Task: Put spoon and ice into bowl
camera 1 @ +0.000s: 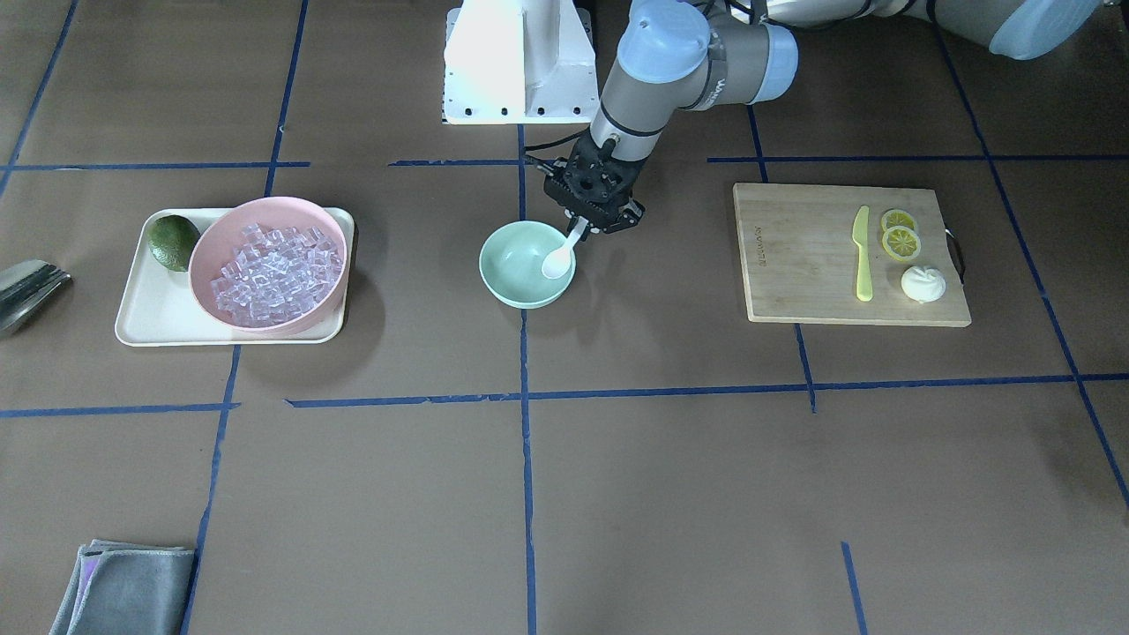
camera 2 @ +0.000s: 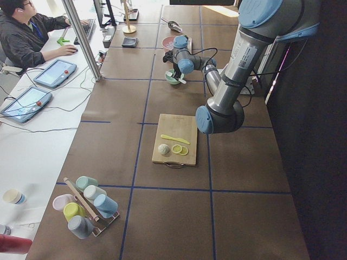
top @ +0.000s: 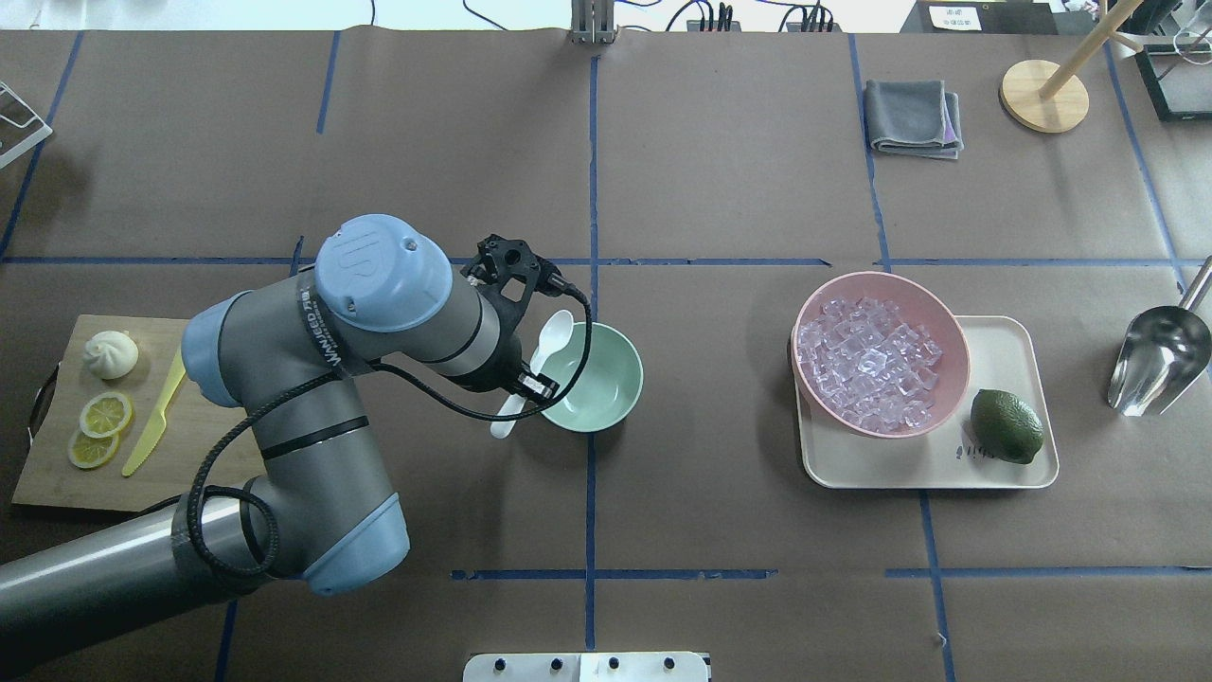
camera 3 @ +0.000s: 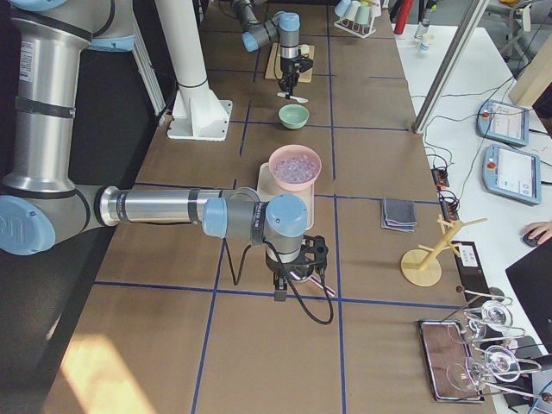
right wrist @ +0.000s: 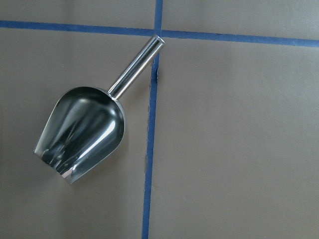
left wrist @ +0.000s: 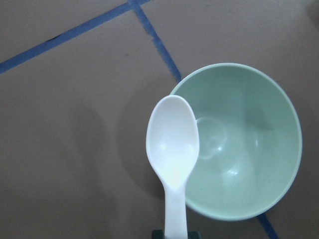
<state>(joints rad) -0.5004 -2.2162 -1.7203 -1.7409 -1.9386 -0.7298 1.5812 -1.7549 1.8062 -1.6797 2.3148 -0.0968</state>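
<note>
My left gripper [camera 1: 583,226] is shut on the handle of the white plastic spoon [camera 1: 559,259]. It holds the spoon tilted, with the scoop over the rim of the mint-green bowl [camera 1: 520,269]. In the left wrist view the spoon [left wrist: 172,147] overlaps the left rim of the bowl [left wrist: 249,149], which holds nothing. The clear ice cubes [top: 873,365] fill the pink bowl [top: 949,332] on the robot's right side. My right gripper [camera 3: 293,266] shows only in the exterior right view, above the table, and it is open.
The pink bowl and a green avocado [top: 1006,426] sit on a cream tray [top: 1004,469]. A metal scoop [right wrist: 82,127] lies below the right wrist. A cutting board [top: 57,474] holds a yellow-green knife, lemon slices and a bun. A grey cloth [top: 914,116] lies at the far side.
</note>
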